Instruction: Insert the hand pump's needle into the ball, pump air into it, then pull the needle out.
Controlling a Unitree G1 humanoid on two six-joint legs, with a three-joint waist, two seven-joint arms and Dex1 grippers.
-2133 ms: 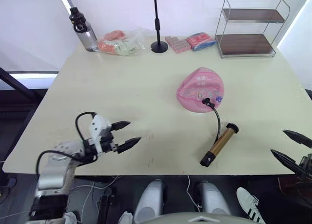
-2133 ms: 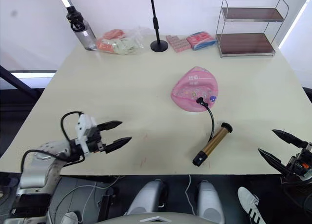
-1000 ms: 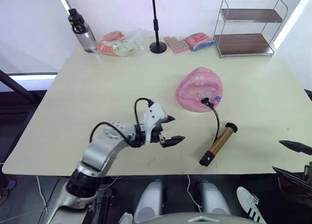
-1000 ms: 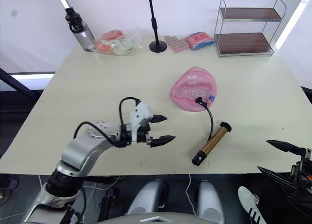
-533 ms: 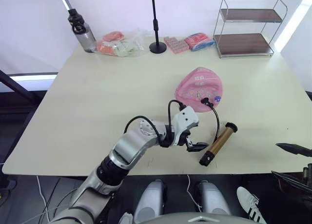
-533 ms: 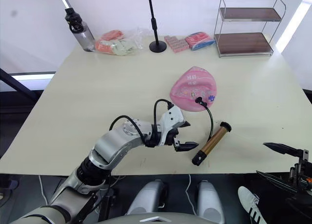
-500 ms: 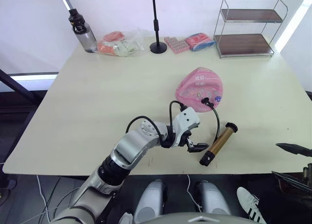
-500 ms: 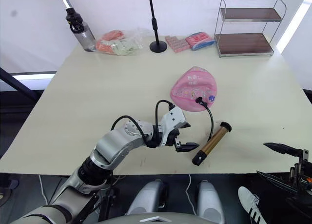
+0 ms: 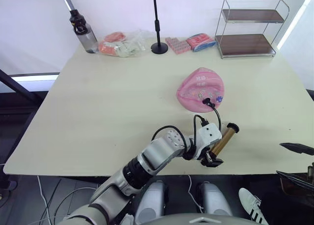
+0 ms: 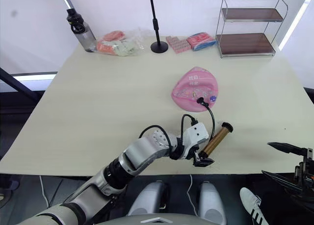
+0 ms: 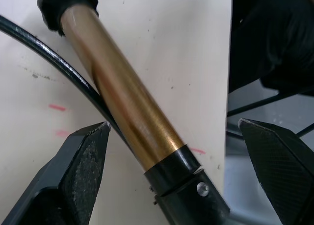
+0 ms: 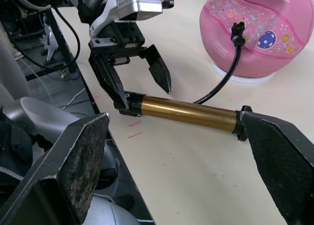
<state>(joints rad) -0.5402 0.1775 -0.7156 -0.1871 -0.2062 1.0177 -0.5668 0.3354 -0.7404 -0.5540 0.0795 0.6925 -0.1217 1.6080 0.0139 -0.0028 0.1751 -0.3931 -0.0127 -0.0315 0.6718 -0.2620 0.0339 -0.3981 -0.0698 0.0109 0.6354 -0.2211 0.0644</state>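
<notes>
The pink ball (image 9: pixel 200 89) rests right of the table's middle. The needle's black fitting (image 12: pixel 239 29) is stuck in the ball's near side, with the pin itself hidden. From there a thin black hose (image 12: pixel 221 83) curves to the hand pump (image 9: pixel 223 140), a bronze cylinder lying near the front edge. My left gripper (image 9: pixel 212 159) is open, its fingers (image 11: pixel 83 156) straddling the pump's near black end cap (image 12: pixel 131 101). My right gripper (image 9: pixel 279 159) hangs open off the table's right front corner, with nothing between its fingers.
Along the back edge stand a water bottle (image 9: pixel 82 24), a bag of snacks (image 9: pixel 120 43), a tall black stand pole (image 9: pixel 158 19), some packets (image 9: pixel 191 41) and a wire shelf (image 9: pixel 248 26). The pump's near end lies close to the table's front edge (image 9: pixel 162 175).
My left arm has swept rightward along the table's front from the left side to the pump's near end. The right gripper has stayed raised near the right front corner.
</notes>
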